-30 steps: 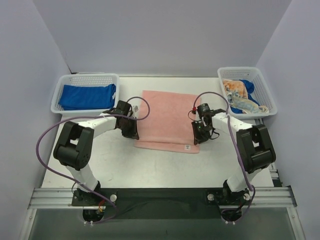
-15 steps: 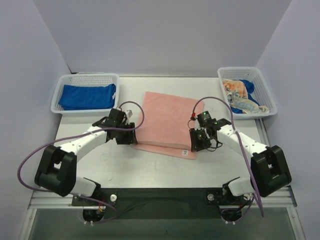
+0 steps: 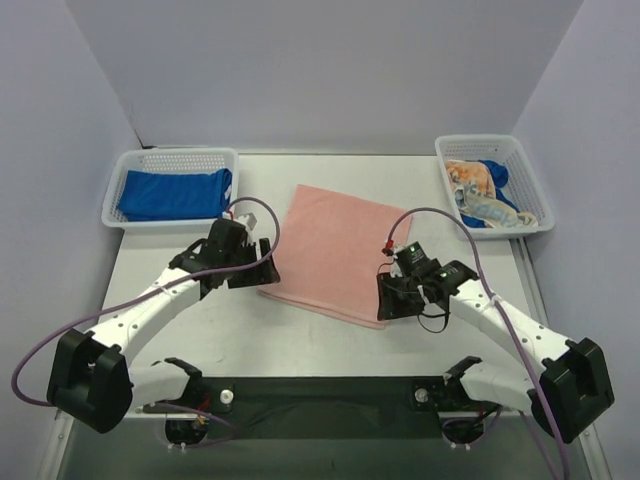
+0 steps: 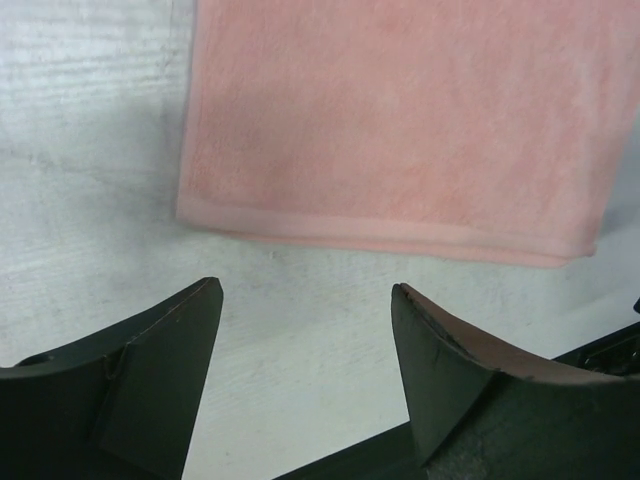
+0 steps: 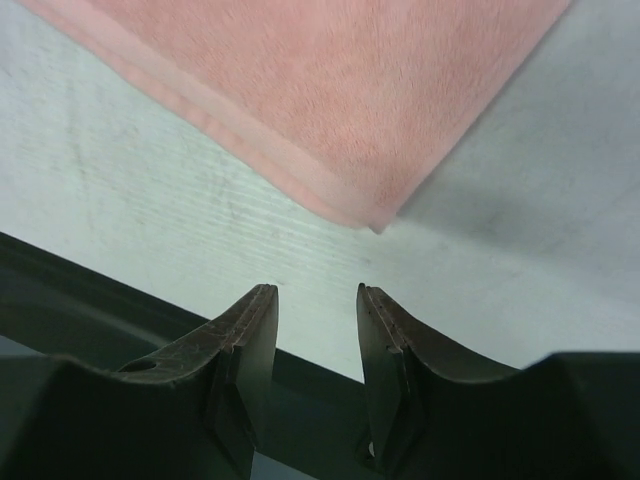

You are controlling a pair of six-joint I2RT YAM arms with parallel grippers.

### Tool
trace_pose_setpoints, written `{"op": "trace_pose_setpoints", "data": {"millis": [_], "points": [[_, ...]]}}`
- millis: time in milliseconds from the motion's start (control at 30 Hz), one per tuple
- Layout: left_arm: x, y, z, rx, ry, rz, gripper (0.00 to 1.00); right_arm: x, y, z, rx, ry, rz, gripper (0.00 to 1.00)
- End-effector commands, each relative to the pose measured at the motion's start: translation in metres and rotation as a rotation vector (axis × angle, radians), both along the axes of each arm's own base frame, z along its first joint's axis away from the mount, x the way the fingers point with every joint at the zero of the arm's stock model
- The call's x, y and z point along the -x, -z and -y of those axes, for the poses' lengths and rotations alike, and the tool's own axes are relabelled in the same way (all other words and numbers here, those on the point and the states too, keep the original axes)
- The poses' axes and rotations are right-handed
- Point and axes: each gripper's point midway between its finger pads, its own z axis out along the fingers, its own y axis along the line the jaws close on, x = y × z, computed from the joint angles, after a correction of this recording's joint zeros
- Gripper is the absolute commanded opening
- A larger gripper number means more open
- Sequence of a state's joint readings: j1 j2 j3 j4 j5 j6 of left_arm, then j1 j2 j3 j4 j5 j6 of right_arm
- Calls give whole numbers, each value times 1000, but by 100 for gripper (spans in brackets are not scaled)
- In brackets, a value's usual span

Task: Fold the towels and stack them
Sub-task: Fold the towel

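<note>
Spread wide and empty, the left gripper [image 4: 305, 300] hung low over the table [image 4: 90, 180], with the hemmed near edge of the salmon-pink towel [image 4: 400, 110] just ahead of its fingertips and not touching them. The right gripper [image 5: 317, 295] had its jaws parted by a narrower gap, nothing between them, and the towel's near right corner lay just ahead of its tips, also clear of them. The pink towel lay flat and skewed between the two grippers. Well beyond the left gripper and off to its left sat a white mesh basket [image 3: 175, 155] holding a royal-blue towel [image 3: 172, 193]. Well beyond the right gripper and to its right, a second basket [image 3: 520, 160] held a crumpled white towel with orange print [image 3: 475, 185] and another blue towel [image 3: 497, 175]
</note>
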State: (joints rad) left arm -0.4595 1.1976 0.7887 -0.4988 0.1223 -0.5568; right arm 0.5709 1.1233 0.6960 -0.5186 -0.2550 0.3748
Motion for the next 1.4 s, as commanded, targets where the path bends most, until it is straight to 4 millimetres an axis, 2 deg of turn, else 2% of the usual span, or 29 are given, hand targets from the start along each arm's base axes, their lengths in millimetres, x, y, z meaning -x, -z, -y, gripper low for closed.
{"op": "trace_pose_setpoints", "data": {"millis": [0, 67, 167, 267, 367, 433, 500, 533, 600, 633, 667, 733, 767, 800, 867, 900, 933, 1033, 1067, 1167, 1267, 1367], "points": [[-30, -23, 19, 21, -7, 73, 77, -20, -18, -3, 20, 30, 65, 37], [-40, -27, 28, 15, 7, 93, 73, -34, -16, 0, 68, 63, 92, 35], [-51, -13, 33, -17, 17, 79, 60, -46, -6, -5, 77, 95, 98, 27], [-57, 13, 30, -70, 11, 43, 51, -48, 12, -15, 61, 105, 62, 22], [-50, 46, 23, -124, 1, -22, 43, -38, 36, -14, 82, 114, 11, 20], [-37, 68, 16, -142, -16, -80, 41, -26, 52, -7, 103, 141, -33, 20], [-28, 78, 12, -138, -45, -113, 39, -21, 59, -3, 113, 155, -54, 19], [-14, 89, 5, -152, -55, -147, 38, -14, 64, 2, 127, 169, -71, 19], [0, 97, -2, -144, -94, -181, 37, -9, 69, 8, 143, 183, -78, 19], [7, 94, -5, -130, -108, -176, 37, -9, 70, 12, 152, 196, -79, 19], [24, 104, -12, -138, -119, -211, 36, -6, 73, 18, 158, 215, -91, 19], [37, 98, -13, -85, -141, -214, 37, -4, 73, 23, 159, 240, -100, 20], [51, 104, -19, -90, -147, -239, 37, -1, 74, 27, 163, 251, -111, 20], [52, 93, -18, -60, -153, -204, 37, -1, 72, 28, 163, 253, -111, 20], [60, 85, -26, -74, -153, -186, 40, 6, 66, 30, 158, 233, -116, 21], [57, 69, -26, -55, -141, -120, 42, 6, 63, 29, 152, 223, -109, 21], [57, 61, -27, -48, -135, -93, 51, 8, 55, 29, 140, 212, -94, 22], [48, 27, -28, -22, -117, 25, 63, 0, 32, 27, 108, 188, -20, 25], [46, 20, -27, -14, -112, 43, 68, -3, 26, 26, 99, 192, 0, 31], [34, -4, -19, 15, -98, 96, 79, -12, 13, 31, 81, 280, 31, 39], [24, -5, -16, -8, -94, 100, 80, -11, 21, 40, 74, 385, -3, 40], [22, 7, -17, -45, -92, 58, 80, -8, 29, 39, 48, 416, -34, 39]]}}
